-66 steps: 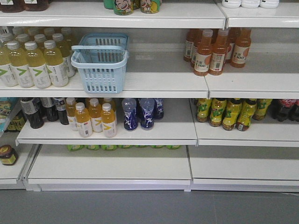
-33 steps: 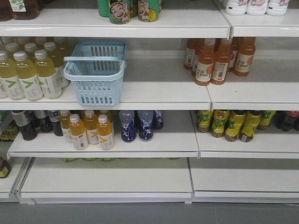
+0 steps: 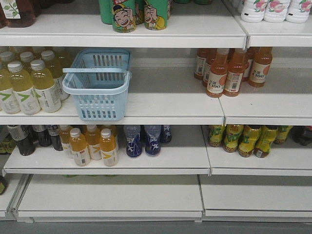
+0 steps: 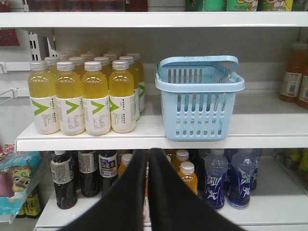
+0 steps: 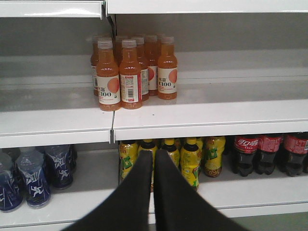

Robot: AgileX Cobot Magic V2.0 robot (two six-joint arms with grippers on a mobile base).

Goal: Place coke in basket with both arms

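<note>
1. The light blue slotted plastic basket (image 3: 100,105) is set on the white shelf (image 3: 170,105), centre-left; dark coke bottles are seen.
2. The left end effector (image 4: 147,156) and right end effector (image 5: 153,156) are clenched, empty.
3. The coke is best located first; dark cola bottles (image 5: 267,154), lower right, are the coke.

The left gripper (image 4: 147,153) shows two matte black fingers (image 4: 122,197), broad at six o'clock, narrowing toward twelve. The right gripper (image 5: 153,154) looks the same, smooth and black.
</note>
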